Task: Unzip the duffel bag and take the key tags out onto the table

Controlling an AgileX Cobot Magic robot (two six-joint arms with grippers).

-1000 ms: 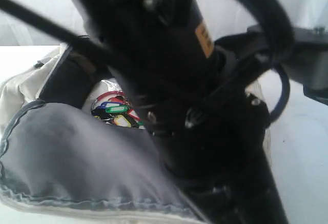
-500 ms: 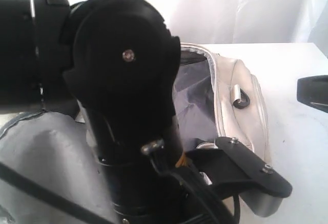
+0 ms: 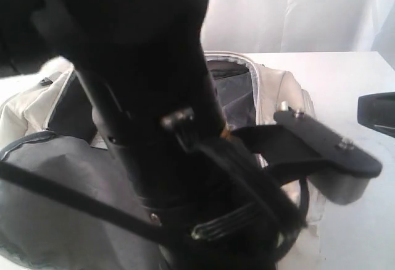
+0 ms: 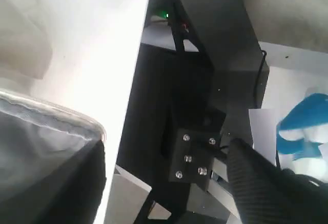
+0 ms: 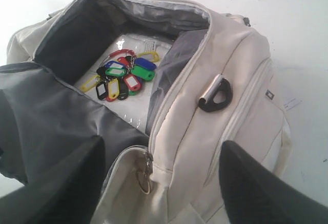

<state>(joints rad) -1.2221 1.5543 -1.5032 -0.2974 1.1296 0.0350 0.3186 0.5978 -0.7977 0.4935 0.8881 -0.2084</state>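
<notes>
The cream duffel bag (image 5: pixel 225 126) lies unzipped on the white table (image 5: pixel 287 24), its dark grey lining showing. Inside, on white packing, sits the bunch of key tags (image 5: pixel 123 78) in red, green, yellow and blue. My right gripper (image 5: pixel 164 196) hovers open above the bag's near end, a finger on each side of the brass ring zipper pull (image 5: pixel 143 180), holding nothing. My left gripper (image 4: pixel 164 193) is open and empty, aimed past the table edge (image 4: pixel 136 80), with the bag's grey flap (image 4: pixel 36 137) beside one finger. The left arm (image 3: pixel 148 97) hides the key tags in the exterior view.
A black D-ring with a metal clip (image 5: pixel 215 95) sits on the bag's side. Beyond the table edge stand a dark frame and a screwed black plate (image 4: pixel 195 157). A dark tip of the right arm (image 3: pixel 376 110) shows at the exterior view's right edge.
The left arm has swung across the exterior view and now covers the key tags that showed one second ago. The bag's grey flap has moved.
</notes>
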